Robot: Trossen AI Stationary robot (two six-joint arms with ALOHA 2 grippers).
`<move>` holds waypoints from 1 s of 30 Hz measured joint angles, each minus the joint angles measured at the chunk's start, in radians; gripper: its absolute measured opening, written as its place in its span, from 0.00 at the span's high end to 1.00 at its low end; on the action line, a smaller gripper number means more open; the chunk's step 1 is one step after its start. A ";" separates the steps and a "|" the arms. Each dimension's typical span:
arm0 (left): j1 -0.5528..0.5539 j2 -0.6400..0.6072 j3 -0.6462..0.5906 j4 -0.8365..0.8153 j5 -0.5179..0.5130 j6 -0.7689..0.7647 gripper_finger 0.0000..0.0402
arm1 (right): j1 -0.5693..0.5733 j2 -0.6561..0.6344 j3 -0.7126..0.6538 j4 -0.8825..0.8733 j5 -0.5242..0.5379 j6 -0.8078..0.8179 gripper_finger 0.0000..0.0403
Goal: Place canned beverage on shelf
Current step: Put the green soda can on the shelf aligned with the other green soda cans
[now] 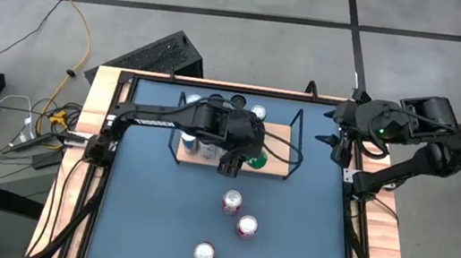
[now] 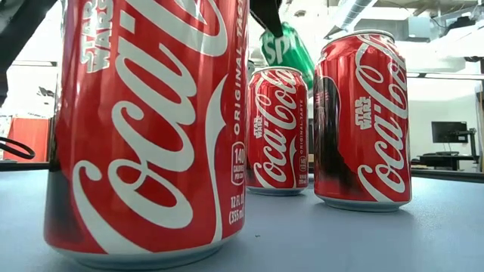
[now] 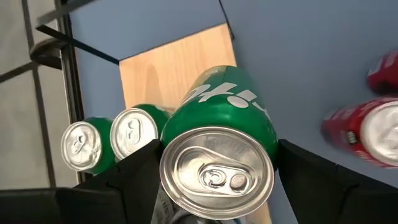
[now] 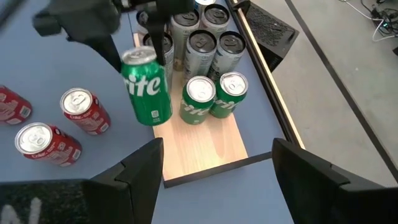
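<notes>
Green can (image 4: 147, 87) is held in the left gripper (image 4: 140, 53), lifted clear above the bare end of the shelf (image 4: 205, 146); the fingers (image 3: 134, 171) stand fairly wide apart, clamped on the can's sides near the rim. It hangs tilted, just beside two green cans (image 4: 210, 96) already standing on the wood board, with mostly black-topped cans (image 4: 208, 28) packed beside them toward the shelf's left end. Right gripper (image 4: 214, 174) waits off to the worktop's right edge, fingers spread, nothing between them.

Risks, as I judge them:
- Free board is narrow. A descent slightly off toward the standing green pair could clip one and tip it into its neighbours.
- Set down too near the board's edge, the can could overhang and topple onto the blue worktop (image 1: 288, 237).
- The grip is high on the can, so it may swing or tilt on release if let go before its base is flat.

Writing legible:
- held can: "ite" in white on green in the right wrist view, presumably Sprite
- three red cans (image 1: 232, 202) loose on the worktop: "Coca-Cola", "ORIGINAL TASTE", "STAR WARS", "140" in a calorie badge, "12 FL OZ (355 mL)" in the low view
</notes>
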 joint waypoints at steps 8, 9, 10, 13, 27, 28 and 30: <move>0.019 0.056 0.000 -0.021 -0.009 -0.020 0.34 | -0.002 0.000 0.000 0.000 0.024 0.019 0.30; 0.024 0.066 0.002 -0.032 -0.006 -0.022 0.34 | -0.002 0.000 0.000 0.000 0.025 0.019 0.30; 0.028 0.071 0.001 -0.041 0.000 -0.022 0.34 | -0.006 0.000 0.000 0.000 0.026 0.019 0.30; 0.033 0.102 0.001 -0.045 0.008 -0.015 0.34 | -0.007 0.000 0.000 0.000 0.026 0.024 0.30; 0.034 0.117 0.000 -0.030 0.007 0.030 0.34 | -0.007 0.000 0.000 0.000 0.029 0.027 0.30; 0.034 0.117 0.000 -0.032 0.007 0.035 0.34 | -0.007 0.000 0.000 0.000 0.029 0.027 0.30; 0.033 0.117 0.000 -0.032 0.010 0.040 0.34 | -0.007 0.000 0.000 0.000 0.029 0.027 0.30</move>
